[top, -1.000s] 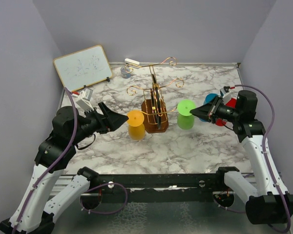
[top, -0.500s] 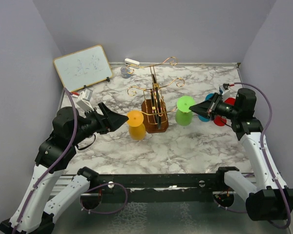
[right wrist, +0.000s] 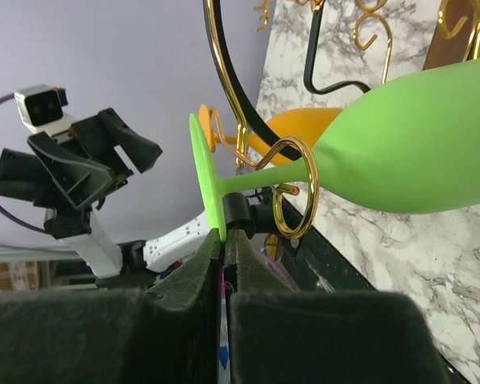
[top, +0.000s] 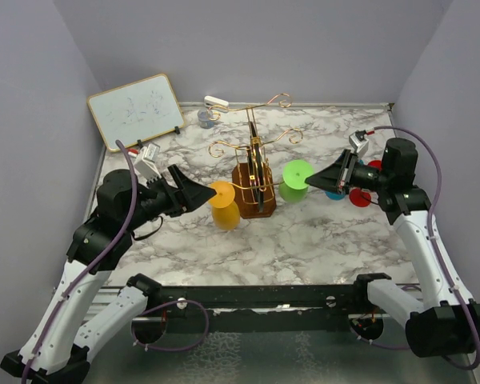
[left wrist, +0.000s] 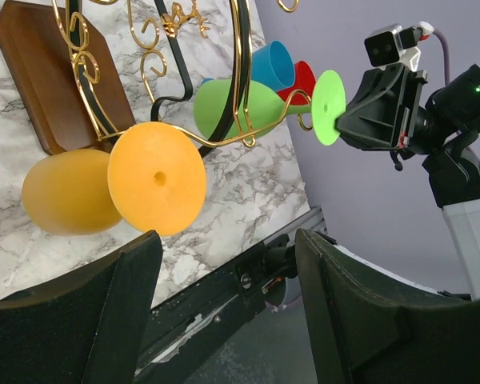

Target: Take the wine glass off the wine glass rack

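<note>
The gold wire wine glass rack (top: pixel 254 164) stands on its brown wooden base (top: pixel 254 202) mid-table. A green wine glass (top: pixel 294 181) hangs tilted on its right arm. In the right wrist view its stem passes through a gold scroll loop (right wrist: pixel 292 188). My right gripper (top: pixel 322 182) is shut on the rim of the green glass's foot (right wrist: pixel 204 176). An orange wine glass (top: pixel 223 204) hangs on the rack's left side. My left gripper (top: pixel 197 194) is open and empty just left of it; the orange foot (left wrist: pixel 156 178) shows ahead of its fingers (left wrist: pixel 116 320).
A blue glass (top: pixel 334 193) and a red glass (top: pixel 360 198) lie behind the right gripper. A whiteboard (top: pixel 136 110) leans at the back left, with small items (top: pixel 209 117) beside it. Grey walls close in on both sides.
My right gripper has risen and moved left, carrying the green glass closer to the rack's centre. My left gripper has edged forward toward the orange glass.
</note>
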Action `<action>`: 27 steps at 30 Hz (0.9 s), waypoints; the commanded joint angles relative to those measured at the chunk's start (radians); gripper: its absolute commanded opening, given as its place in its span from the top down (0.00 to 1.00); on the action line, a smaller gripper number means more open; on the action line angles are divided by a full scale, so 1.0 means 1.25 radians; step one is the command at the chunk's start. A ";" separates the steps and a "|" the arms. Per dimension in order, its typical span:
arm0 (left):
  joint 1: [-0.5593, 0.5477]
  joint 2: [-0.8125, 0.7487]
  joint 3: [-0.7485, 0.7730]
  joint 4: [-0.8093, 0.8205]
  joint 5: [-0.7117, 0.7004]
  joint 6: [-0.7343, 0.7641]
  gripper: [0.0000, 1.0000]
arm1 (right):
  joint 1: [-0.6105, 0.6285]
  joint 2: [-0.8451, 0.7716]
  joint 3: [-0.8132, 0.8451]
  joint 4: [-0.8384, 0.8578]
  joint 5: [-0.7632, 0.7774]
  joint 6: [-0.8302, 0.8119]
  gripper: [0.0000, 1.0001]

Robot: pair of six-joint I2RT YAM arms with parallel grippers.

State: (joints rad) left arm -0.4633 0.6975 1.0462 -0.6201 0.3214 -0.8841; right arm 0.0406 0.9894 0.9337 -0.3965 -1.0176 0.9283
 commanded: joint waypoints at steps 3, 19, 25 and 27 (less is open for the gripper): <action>-0.001 0.004 0.007 0.034 0.034 -0.008 0.30 | 0.075 0.018 0.010 -0.019 -0.024 -0.055 0.99; -0.001 0.036 0.016 0.129 0.153 -0.084 0.01 | 0.099 -0.180 0.028 -0.473 0.163 -0.412 0.99; -0.001 0.038 0.015 0.175 0.182 -0.132 0.01 | 0.104 -0.302 0.085 -0.617 0.439 -0.430 0.99; -0.001 0.031 0.012 0.187 0.186 -0.142 0.01 | 0.104 -0.337 0.123 -0.632 0.556 -0.434 0.99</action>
State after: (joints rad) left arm -0.4633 0.7567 1.0470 -0.4652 0.4995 -1.0107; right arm 0.1654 0.6582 0.9890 -1.0470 -0.6788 0.4442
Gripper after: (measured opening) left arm 0.990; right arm 0.018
